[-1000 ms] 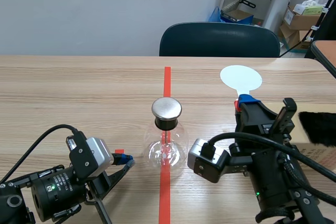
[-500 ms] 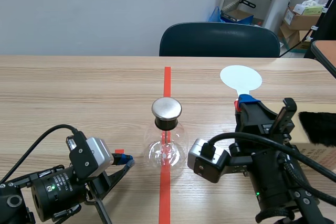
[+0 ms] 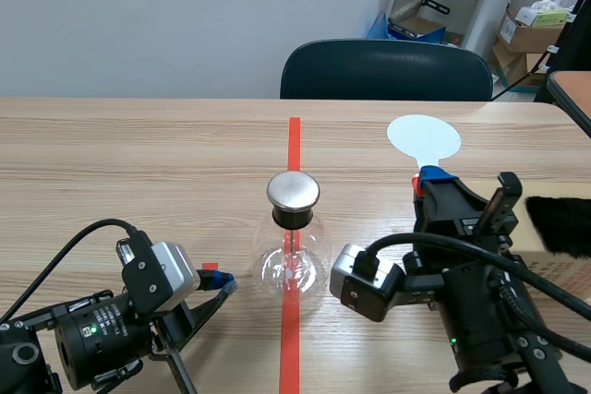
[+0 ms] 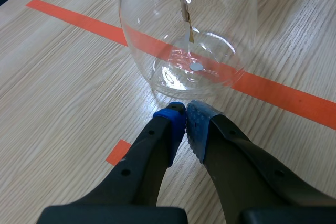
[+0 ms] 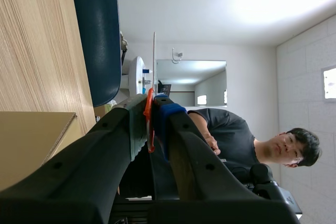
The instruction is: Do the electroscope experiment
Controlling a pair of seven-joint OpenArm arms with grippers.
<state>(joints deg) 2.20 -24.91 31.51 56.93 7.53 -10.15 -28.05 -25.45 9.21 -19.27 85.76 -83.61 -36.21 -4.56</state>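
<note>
1. R pincer (image 5: 152,116) pinches white paddle (image 3: 423,138) by its red handle end. L pincer (image 4: 185,118) is pressed together on nothing, tips just short of glass flask (image 4: 189,30).
2. Flask stands on desk (image 3: 138,154) to R pincer's left, apart from it, metal cap (image 3: 293,191) on top.
3. Step, prob.: bring disc to cap. Hold it level, come in slow from above, touch lightly, don't nudge flask.
4. Paddle's long axis runs straight ahead of R pincer, disc end leading, away from robot. Face approx parallel w/ desk.
</note>
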